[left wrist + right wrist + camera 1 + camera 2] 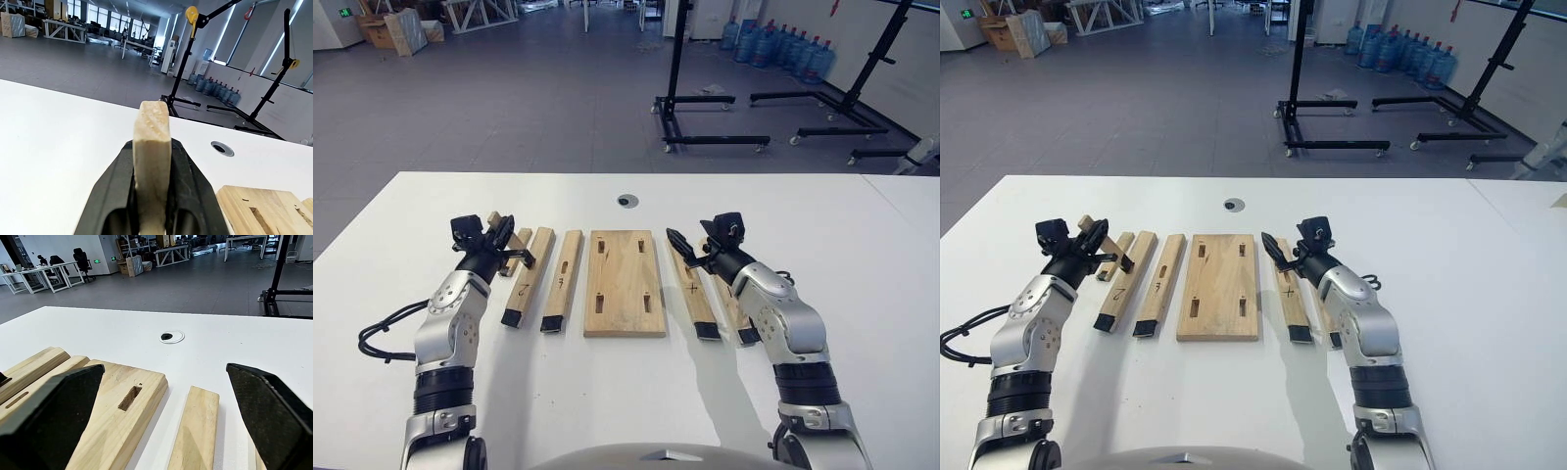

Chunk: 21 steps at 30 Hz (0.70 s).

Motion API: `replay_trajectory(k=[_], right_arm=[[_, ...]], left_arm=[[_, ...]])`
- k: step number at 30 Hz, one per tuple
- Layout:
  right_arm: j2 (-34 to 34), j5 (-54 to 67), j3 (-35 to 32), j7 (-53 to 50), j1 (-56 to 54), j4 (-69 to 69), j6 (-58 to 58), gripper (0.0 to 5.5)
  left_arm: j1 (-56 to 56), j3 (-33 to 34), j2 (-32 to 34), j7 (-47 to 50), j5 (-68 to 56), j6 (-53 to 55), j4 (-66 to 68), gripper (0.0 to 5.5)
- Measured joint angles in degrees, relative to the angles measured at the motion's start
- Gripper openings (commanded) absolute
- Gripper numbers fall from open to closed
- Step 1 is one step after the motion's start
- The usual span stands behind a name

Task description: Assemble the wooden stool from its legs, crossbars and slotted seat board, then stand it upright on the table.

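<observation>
**Crossbar up, right side ready**

Grips a short crossbar (152,117) in the left end effector (152,147), closed tight against both faces, one end poking past the tips and tilted up off the desk (862,294) at the left of the row. Probably about to be laid down beside the other crossbar. Spreads the right end effector (165,368) wide, holding nothing, poised just above the far ends of the two right legs (692,294), likely to take one. Has the slotted seat board (625,284) lying flat mid-desk, with two more legs (530,279) on its left.
</observation>
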Motion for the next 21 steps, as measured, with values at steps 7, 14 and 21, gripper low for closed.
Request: replay_trajectory(k=[7, 14, 21], right_arm=[[-0.01, 0.00, 0.20, 0.17, 0.02, 0.02, 0.00, 4.58], [0.00, 0.00, 0.58, 0.43, 0.02, 0.04, 0.00, 4.58], [0.10, 0.00, 1.05, 0.45, 0.02, 0.04, 0.00, 4.58]], left_arm=[[-0.32, -0.64, -0.75, -0.52, 1.25, -2.22, 1.83, 0.38], [0.04, -3.18, -0.14, -0.14, 7.82, -6.81, 1.93, 0.38], [1.01, -3.93, -0.25, -0.16, 10.45, -9.12, 2.42, 0.38]])
